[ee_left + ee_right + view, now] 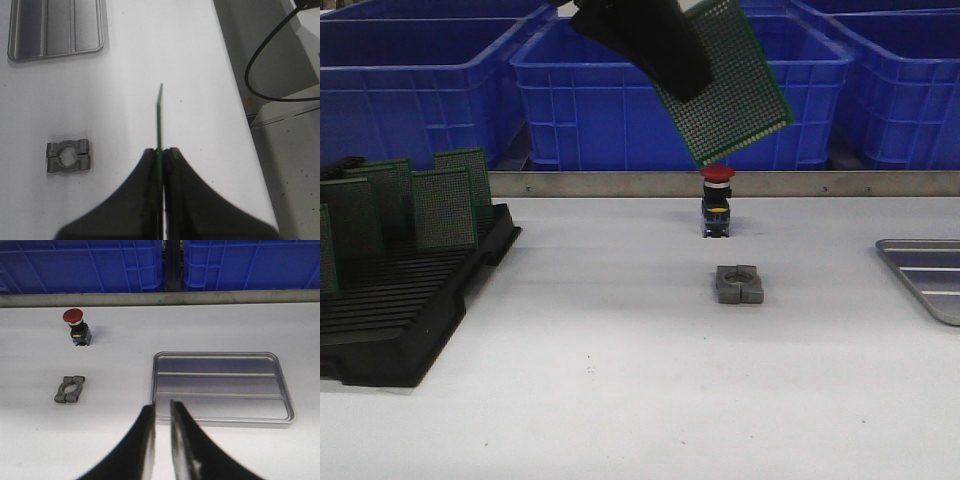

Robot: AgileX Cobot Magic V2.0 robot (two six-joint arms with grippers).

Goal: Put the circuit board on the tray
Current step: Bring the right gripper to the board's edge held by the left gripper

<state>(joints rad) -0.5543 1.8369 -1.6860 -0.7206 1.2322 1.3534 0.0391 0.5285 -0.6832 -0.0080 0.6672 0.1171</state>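
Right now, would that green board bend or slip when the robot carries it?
Probably stiff: the circuit board sticks out straight from the left gripper with no sag. It looks thin and likely light. It is pinched only at one edge, so it might swivel between the fingers.

A grey metal clamp block [739,284] with a round bore lies flat on the white table [620,400]. Just behind it stands a red mushroom-head push button [717,200] on a black body (a yellow band shows under the cap). Well to the left of the clamp block sits a black slotted rack [410,300] with several green perforated boards [445,205] standing upright in it. Far behind the clamp block, past a metal rail [720,183], blue plastic bins [620,90] stand in a row.
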